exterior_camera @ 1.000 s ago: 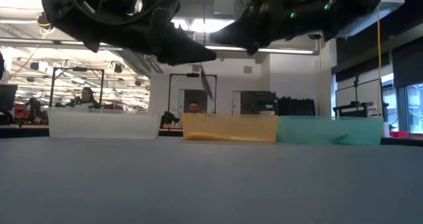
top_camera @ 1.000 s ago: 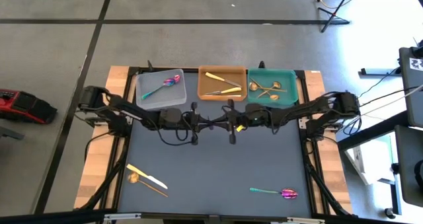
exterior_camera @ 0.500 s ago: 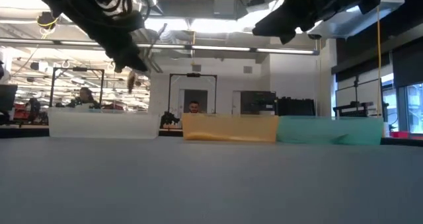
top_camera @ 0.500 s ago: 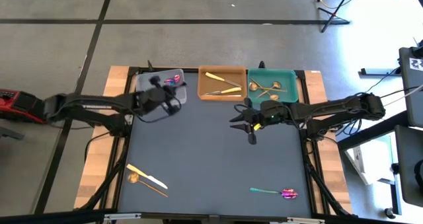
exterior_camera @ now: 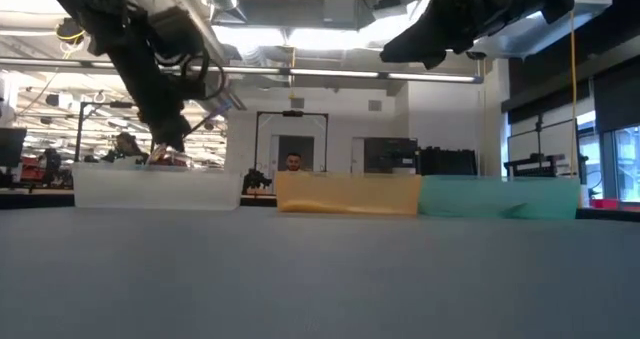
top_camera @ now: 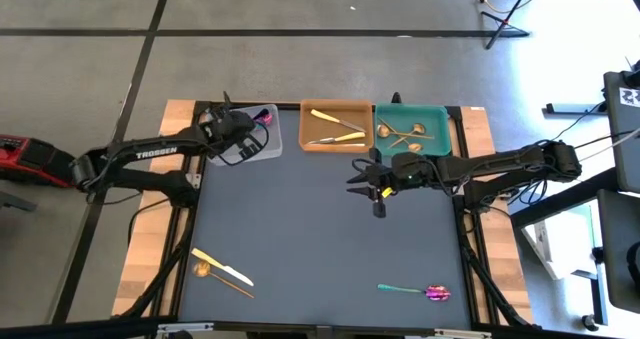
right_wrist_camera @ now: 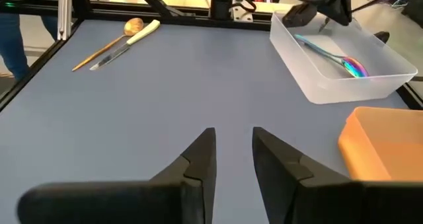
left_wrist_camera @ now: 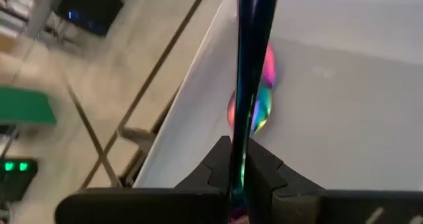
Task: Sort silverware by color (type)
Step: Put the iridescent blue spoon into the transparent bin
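My left gripper [top_camera: 238,131] is over the clear tray [top_camera: 262,149] at the far left. It is shut on a slim iridescent utensil [left_wrist_camera: 254,26]. In the low view my left gripper [exterior_camera: 165,149] is just above the tray's wall [exterior_camera: 155,189]. An iridescent spoon [right_wrist_camera: 334,57] lies in that tray. My right gripper [top_camera: 360,179] is open and empty above the table's middle, near the teal tray [top_camera: 438,144]. A pale gold knife [top_camera: 224,267] and a copper spoon [top_camera: 212,275] lie at the near left. An iridescent spoon [top_camera: 415,291] lies at the near right. My left gripper pinches the utensil's slim handle [left_wrist_camera: 239,135] between its two fingers. The utensil runs on ahead of the fingertips, along the fingers, over the tray's inside. The fingers slant down from above. I cannot tell whether its far end touches the tray.
The orange tray [top_camera: 318,139] holds pale gold pieces and the teal tray holds copper spoons [top_camera: 400,134]. All three trays stand in a row along the far edge. The dark mat [top_camera: 310,239] between the trays and the near utensils is bare. People show in the room behind.
My left gripper has gone from the table's middle toward the far left, carrying the iridescent utensil, and has come down over the clear tray. My right gripper moved from the middle a little toward the right edge, then stayed still.
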Controlling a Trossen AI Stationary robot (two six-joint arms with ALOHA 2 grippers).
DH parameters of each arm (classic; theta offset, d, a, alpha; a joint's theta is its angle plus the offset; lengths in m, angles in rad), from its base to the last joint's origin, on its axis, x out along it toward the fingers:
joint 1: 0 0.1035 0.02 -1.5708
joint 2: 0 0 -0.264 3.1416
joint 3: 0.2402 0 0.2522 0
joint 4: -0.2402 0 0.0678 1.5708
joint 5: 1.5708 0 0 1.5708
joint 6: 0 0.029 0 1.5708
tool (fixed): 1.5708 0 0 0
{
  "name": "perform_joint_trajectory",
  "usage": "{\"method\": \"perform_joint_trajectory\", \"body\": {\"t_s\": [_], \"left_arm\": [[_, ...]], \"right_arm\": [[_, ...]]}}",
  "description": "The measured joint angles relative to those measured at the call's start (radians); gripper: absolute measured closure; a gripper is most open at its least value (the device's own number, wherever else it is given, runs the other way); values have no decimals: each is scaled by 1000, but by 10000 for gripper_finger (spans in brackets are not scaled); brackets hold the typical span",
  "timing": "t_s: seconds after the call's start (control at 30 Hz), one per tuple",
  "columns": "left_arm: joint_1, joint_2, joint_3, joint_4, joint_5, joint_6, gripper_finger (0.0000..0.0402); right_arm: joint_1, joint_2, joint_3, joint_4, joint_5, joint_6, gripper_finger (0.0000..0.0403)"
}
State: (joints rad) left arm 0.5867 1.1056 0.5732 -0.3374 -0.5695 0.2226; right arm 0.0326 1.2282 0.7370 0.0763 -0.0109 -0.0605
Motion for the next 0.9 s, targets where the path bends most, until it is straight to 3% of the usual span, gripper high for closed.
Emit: {"method": "perform_joint_trajectory", "body": {"t_s": [0.17,0.37,0.5,0.73,0.9], "left_arm": [[20,42,0,-2,-1,-10,378],[22,33,0,-5,-26,-13,315],[-12,9,0,-21,-36,-48,294],[-221,-41,0,6,55,-133,291],[-429,-32,0,165,104,-190,291]], "right_arm": [[0,0,0,1,0,0,313],[0,0,2,6,0,9,313],[2,0,21,-42,-20,39,313],[116,-5,24,-141,-27,59,313],[234,-7,25,-244,1,170,313]]}}
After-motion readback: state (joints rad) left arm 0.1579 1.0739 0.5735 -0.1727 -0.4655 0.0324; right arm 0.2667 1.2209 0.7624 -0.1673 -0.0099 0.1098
